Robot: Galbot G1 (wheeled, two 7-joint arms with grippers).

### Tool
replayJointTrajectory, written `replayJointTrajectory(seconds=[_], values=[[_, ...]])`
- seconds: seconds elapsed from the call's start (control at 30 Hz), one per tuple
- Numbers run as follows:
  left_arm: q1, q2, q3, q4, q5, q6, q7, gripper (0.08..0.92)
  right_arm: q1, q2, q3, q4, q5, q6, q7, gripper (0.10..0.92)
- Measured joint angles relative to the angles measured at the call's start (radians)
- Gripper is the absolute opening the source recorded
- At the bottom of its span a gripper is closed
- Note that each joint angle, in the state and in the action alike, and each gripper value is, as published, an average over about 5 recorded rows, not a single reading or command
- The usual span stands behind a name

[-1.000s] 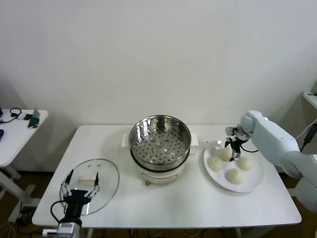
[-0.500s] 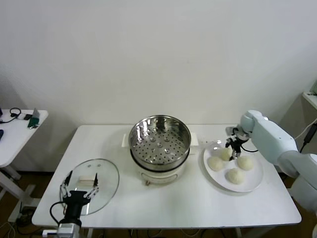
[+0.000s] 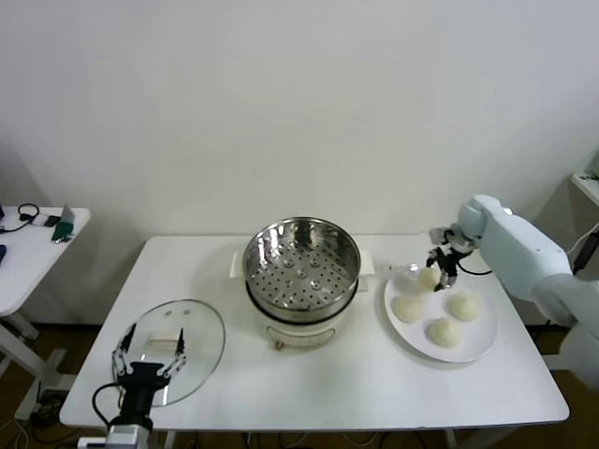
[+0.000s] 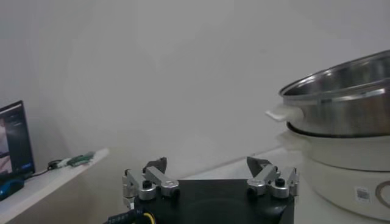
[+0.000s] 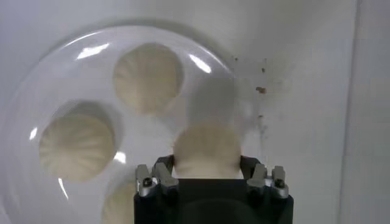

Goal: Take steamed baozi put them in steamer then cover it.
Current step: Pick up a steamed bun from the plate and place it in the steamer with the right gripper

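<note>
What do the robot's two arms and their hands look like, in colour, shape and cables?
The right arm has a smooth, rounded, pale blue-white shell with a black cable near the wrist. The right hand is small, black and silver. The left hand has a black body, two slim silver-and-black fingers with round screws, and a black cable looping beside it.

A round stainless-steel steamer basket (image 3: pixel 301 267) on its white pot base is sitting mid-table (image 3: pixel 356 388). A round glass lid with a pale handle (image 3: pixel 170 348) is lying flat at the front left. A flat white plate (image 3: pixel 441 316) is sitting right of the steamer, bearing three cream-white round buns (image 3: pixel 407 308); a fourth bun (image 3: pixel 430 277) is hanging above the plate's rear edge.
</note>
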Motion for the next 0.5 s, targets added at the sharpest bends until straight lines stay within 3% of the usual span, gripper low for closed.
replayJointTrajectory(seconds=[0.23, 0.5], values=[[0.013, -0.003, 0.000, -0.011, -0.011, -0.004, -0.002, 0.823, 0.173, 0.002, -0.172, 0.144, 0.102, 0.033, -0.013, 0.712], [0.028, -0.001, -0.004, -0.024, -0.050, -0.006, -0.006, 0.823, 0.344, 0.052, -0.302, 0.289, 0.119, 0.115, -0.019, 0.712]])
